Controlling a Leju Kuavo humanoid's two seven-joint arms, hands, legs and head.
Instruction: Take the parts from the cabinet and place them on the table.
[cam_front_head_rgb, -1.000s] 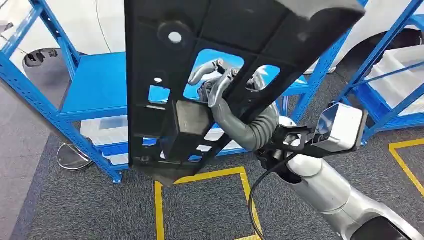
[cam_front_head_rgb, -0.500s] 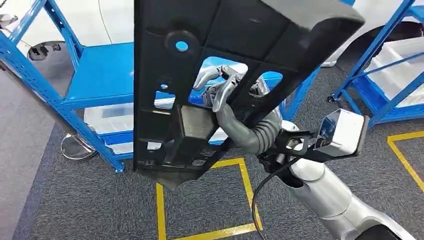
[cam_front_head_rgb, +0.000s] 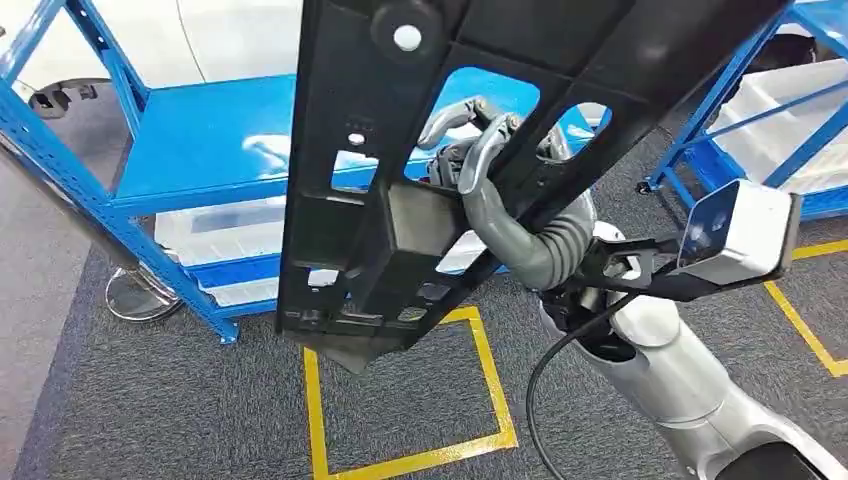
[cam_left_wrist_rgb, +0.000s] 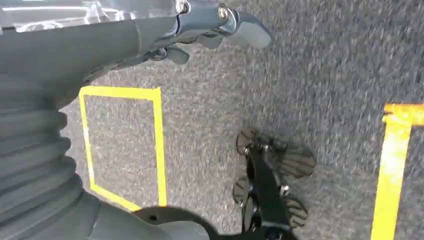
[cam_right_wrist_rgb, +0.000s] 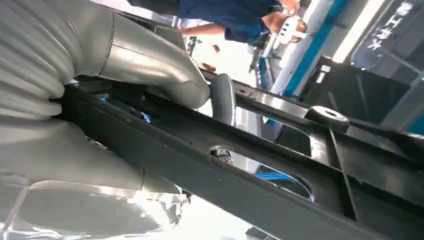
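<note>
The big black panel (cam_front_head_rgb: 470, 150) takes up the top and centre of the head view, a long moulded piece full of cut-outs, carried tilted and high so its lower end hangs well above the carpet (cam_front_head_rgb: 150, 420); it is the part from the task, off the shelves and in the air, not yet on any table; behind it, across the upper left of the frame, stands the blue rack (cam_front_head_rgb: 190, 150) with pale trays on its lower shelf, and a second blue rack (cam_front_head_rgb: 760, 120) sits at the upper right; yellow floor tape (cam_front_head_rgb: 400, 465) marks a square low in the middle; the right hand (cam_front_head_rgb: 480, 160) reaches up from the lower right and hooks its fingers through one of the openings, clamped round a rib of the panel, probably because a rib gives a firmer hold than the flat face; the left hand (cam_left_wrist_rgb: 200, 27) hangs over the carpet, its fingers loosely apart and holding nothing.
</note>
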